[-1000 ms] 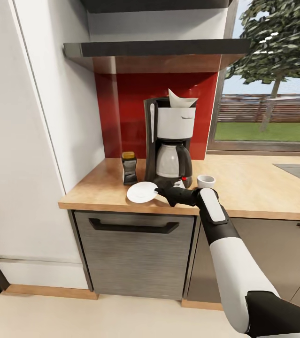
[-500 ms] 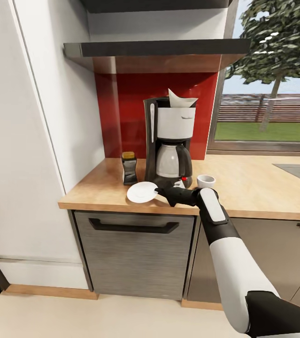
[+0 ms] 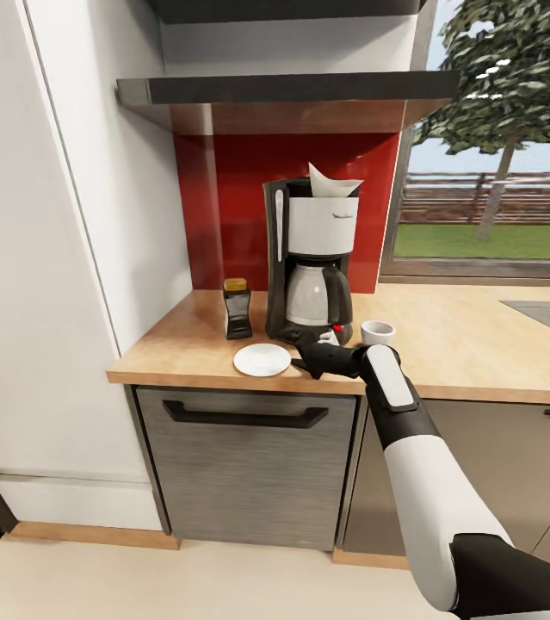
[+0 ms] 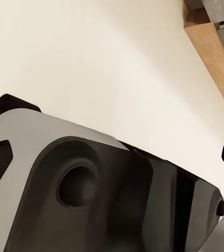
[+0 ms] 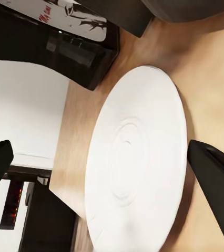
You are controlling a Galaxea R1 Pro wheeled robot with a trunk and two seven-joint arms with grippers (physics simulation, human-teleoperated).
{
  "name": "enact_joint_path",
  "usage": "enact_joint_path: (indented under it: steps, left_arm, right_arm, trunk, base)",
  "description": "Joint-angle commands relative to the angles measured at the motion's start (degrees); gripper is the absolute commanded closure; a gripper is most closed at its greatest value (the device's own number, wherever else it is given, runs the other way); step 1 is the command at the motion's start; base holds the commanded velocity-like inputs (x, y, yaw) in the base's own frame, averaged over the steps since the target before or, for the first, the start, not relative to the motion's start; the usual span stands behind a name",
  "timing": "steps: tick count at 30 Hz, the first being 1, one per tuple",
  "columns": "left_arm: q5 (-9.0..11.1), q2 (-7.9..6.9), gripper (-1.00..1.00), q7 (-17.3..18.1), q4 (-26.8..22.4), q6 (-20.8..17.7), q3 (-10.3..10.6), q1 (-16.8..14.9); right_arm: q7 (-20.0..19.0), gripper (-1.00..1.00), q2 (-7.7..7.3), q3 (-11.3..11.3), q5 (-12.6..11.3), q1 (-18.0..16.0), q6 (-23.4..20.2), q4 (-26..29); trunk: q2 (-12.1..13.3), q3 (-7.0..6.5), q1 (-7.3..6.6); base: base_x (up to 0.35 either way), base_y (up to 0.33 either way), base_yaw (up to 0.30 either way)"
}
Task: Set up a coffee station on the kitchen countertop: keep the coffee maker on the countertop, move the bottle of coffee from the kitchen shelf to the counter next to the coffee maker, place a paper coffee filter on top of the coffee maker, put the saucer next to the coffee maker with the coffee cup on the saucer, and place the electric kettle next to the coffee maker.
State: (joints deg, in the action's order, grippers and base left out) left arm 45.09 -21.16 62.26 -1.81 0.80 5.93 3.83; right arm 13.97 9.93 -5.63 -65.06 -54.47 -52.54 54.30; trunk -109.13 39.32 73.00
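Saucer (image 3: 262, 359) released since half a second ago: now flat on countertop (image 3: 472, 344) in front of coffee maker (image 3: 311, 258), no longer tilted in the right gripper (image 3: 303, 361), which has opened just beside its rim. Fingers spread wide, empty. Coffee cup (image 3: 377, 331) right of maker, bottle of coffee (image 3: 237, 308) left; left gripper's state can't be told.

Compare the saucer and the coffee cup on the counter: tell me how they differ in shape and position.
The saucer is a flat, wide disc lying in front of the coffee maker; the coffee cup is a small upright cylinder with an open top, standing to the maker's right. The saucer sits just ahead of the right gripper, whose jaws are open; the cup stands behind that arm's wrist. The saucer is bare: the cup is not on it. Both are white and rest on the wooden countertop.
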Motion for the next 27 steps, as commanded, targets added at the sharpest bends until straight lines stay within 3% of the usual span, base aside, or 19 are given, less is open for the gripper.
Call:
enact_joint_path:
  steps: [1,9,22,27]
  left_arm:
    - [0.4,-0.02,-1.0,0.1,-0.1,0.1,0.5,0.0]
    - [0.4,-0.02,-1.0,0.1,-0.1,0.1,0.5,0.0]
    - [0.4,-0.01,-1.0,0.1,-0.1,0.2,0.6,0.0]
    - [0.4,-0.01,-1.0,0.1,-0.2,0.1,0.7,0.0]
  right_arm:
    - [0.7,-1.0,0.07,-0.2,0.1,0.0,-0.4,0.0]
    - [0.7,-1.0,0.07,-0.2,0.0,0.0,-0.4,0.0]
    - [0.7,-1.0,0.07,-0.2,-0.1,0.0,-0.4,0.1]
    - [0.3,-1.0,0.07,0.1,-2.8,0.1,-0.8,0.4]
  trunk:
    - [0.0,0.06,0.0]
    - [0.0,0.06,0.0]
    - [0.0,0.06,0.0]
    - [0.0,0.06,0.0]
  base:
    - [0.0,0.0,0.0]
    - [-0.004,-0.001,0.0]
    - [-0.143,-0.073,0.0]
    - [-0.057,-0.027,0.0]
